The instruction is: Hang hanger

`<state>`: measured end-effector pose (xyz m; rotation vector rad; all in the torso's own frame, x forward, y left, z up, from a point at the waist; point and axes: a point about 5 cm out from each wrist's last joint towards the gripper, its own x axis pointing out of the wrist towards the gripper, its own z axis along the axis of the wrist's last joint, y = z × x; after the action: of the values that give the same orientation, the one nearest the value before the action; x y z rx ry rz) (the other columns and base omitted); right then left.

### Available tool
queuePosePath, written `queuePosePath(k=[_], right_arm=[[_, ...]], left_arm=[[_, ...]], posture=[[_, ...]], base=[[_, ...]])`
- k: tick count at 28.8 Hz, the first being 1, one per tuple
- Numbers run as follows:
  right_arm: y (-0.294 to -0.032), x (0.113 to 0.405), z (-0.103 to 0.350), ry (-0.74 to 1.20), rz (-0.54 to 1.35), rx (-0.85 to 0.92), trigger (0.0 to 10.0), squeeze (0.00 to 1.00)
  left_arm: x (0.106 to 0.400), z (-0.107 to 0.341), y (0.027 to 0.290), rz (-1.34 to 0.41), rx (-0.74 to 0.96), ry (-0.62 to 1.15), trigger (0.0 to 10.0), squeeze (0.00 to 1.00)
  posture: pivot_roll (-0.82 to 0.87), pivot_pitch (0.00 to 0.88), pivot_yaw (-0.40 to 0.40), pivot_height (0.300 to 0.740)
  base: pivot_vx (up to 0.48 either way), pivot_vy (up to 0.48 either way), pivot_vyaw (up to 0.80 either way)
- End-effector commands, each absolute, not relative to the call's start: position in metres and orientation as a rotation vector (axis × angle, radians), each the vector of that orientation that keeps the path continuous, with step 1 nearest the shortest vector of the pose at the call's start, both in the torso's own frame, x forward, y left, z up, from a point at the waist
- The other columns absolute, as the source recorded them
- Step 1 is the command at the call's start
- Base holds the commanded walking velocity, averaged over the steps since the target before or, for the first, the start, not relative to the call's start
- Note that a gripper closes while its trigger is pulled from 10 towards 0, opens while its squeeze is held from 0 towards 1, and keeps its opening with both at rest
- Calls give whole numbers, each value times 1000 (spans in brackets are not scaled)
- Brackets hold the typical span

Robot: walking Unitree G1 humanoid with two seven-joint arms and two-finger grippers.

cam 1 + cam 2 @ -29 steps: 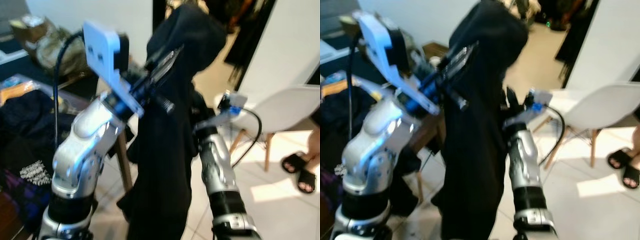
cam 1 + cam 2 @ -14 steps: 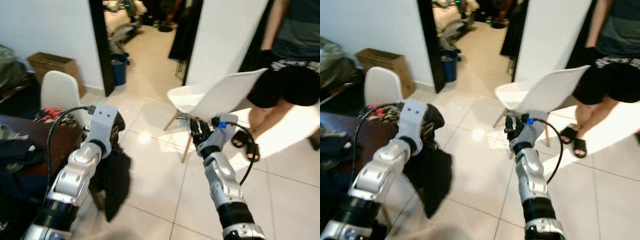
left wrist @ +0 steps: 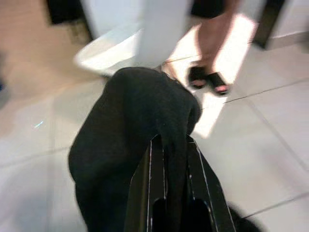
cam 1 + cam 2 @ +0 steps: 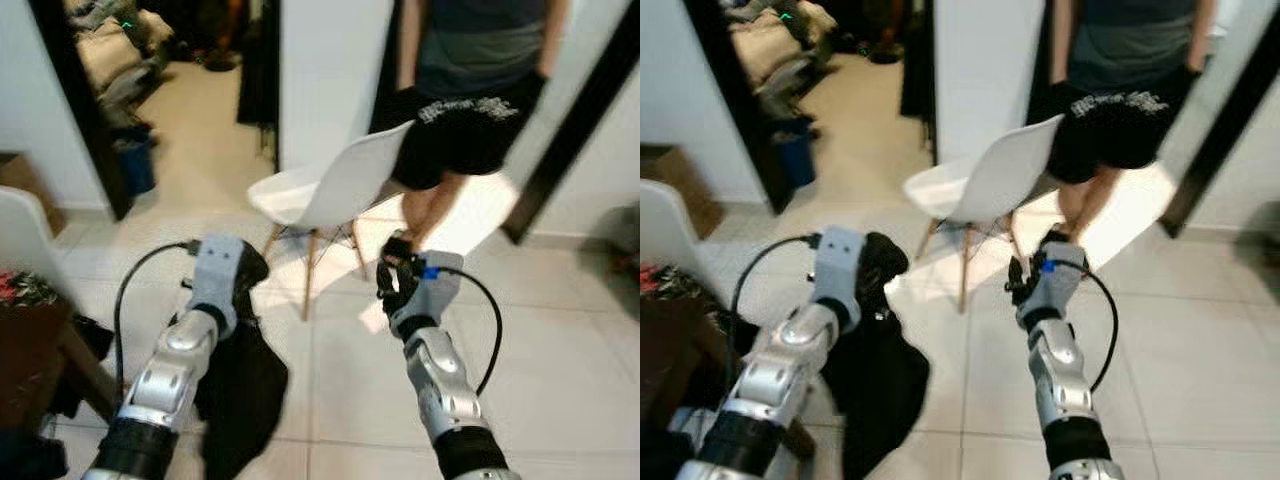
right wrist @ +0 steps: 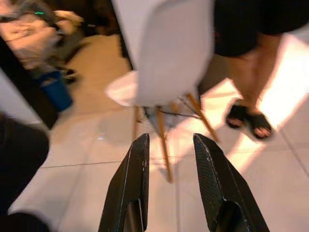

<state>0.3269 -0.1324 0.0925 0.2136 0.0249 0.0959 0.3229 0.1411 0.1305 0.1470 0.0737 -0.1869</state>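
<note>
A black garment [image 4: 245, 385] hangs from my left gripper [image 3: 171, 140], whose two black fingers [image 3: 145, 179] are shut on the dark cloth. The cloth bunches over the fingertips, so no hanger can be made out under it. The left arm [image 4: 175, 365] reaches forward low at the left, with the garment drooping toward the tiled floor. My right gripper [image 5: 169, 140] is held out in front at about chest height, open with nothing between its fingers, pointing toward a white chair [image 4: 325, 190].
A person [image 4: 470, 110] in black shorts and sandals stands just behind the white chair. A dark table [image 4: 30, 350] and a second white chair [image 4: 20, 230] are at the left. An open doorway [image 4: 150, 90] leads to another room at the back left.
The camera has swung to the right, from the table to the chair and person. The garment, held high a second ago, now hangs low from the left gripper.
</note>
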Motion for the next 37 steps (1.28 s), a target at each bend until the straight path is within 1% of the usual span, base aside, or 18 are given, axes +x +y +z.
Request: queuePosePath(k=[1,3,6,7,9,10,13,16,17,18,20,23,25,29,30,32,33,37], right_arm=[[-131,325,84,76,101,182,10000,0],[-131,323,80,100,99,170,10000,0],[-133,321,74,134,99,150,10000,0],[-134,321,71,154,104,135,10000,0],[-134,321,71,154,104,135,10000,0],[-132,321,66,197,121,98,10000,0],[-131,321,66,201,124,94,10000,0],[-130,318,66,191,100,118,10000,0],[-130,318,66,191,100,118,10000,0],[-131,315,62,201,89,120,10000,0],[-134,311,53,235,79,111,10000,0],[-135,310,50,246,78,107,10000,0],[-134,311,52,245,83,97,10000,0],[-133,315,58,231,92,88,10000,0],[-134,315,58,235,98,82,10000,0],[-134,314,58,239,102,78,10000,0],[-134,314,57,244,109,71,10000,0],[-132,314,56,250,131,57,10000,0]], left_arm=[[322,132,137,-214,173,39,10000,0],[321,133,133,-238,171,20,10000,0],[318,139,124,-322,108,-13,10000,0],[318,133,126,-317,172,14,10000,0],[318,133,126,-317,172,14,10000,0],[319,120,135,-269,243,83,10000,0],[320,116,139,-243,231,101,10000,0],[317,84,171,-13,184,282,10000,0],[317,84,171,-13,184,282,10000,0],[313,76,182,75,157,321,10000,0],[308,73,190,133,115,318,10000,0],[306,73,190,138,104,312,10000,0],[304,72,186,102,75,301,10000,0],[302,68,185,121,66,297,10000,0],[302,71,183,131,54,280,10000,0],[303,73,181,139,43,270,10000,0],[303,75,179,151,38,249,10000,0],[301,76,175,130,34,232,10000,0]], posture=[[-12,58,-28,740],[-12,54,-28,740],[-8,64,-39,740],[-7,59,-35,740],[-7,59,-35,740],[-11,61,-31,740],[-31,82,-18,740],[-27,79,-24,740],[-27,79,-24,740],[-20,84,-32,740],[-9,80,-32,740],[-7,78,-31,740],[-27,84,-29,740],[-41,94,-48,740],[-33,88,-65,740],[-33,88,-65,740],[-26,89,-83,740],[-33,91,-100,740]], base=[[0,0,-800],[0,0,-800],[0,0,-800],[0,0,-800],[0,0,-800],[0,0,-800],[0,0,-800],[0,0,-800],[0,0,-800],[0,0,-800],[0,0,-800],[0,0,-800],[0,0,-800],[0,0,-800],[0,0,-800],[0,0,-800],[0,0,-800],[0,0,-800]])
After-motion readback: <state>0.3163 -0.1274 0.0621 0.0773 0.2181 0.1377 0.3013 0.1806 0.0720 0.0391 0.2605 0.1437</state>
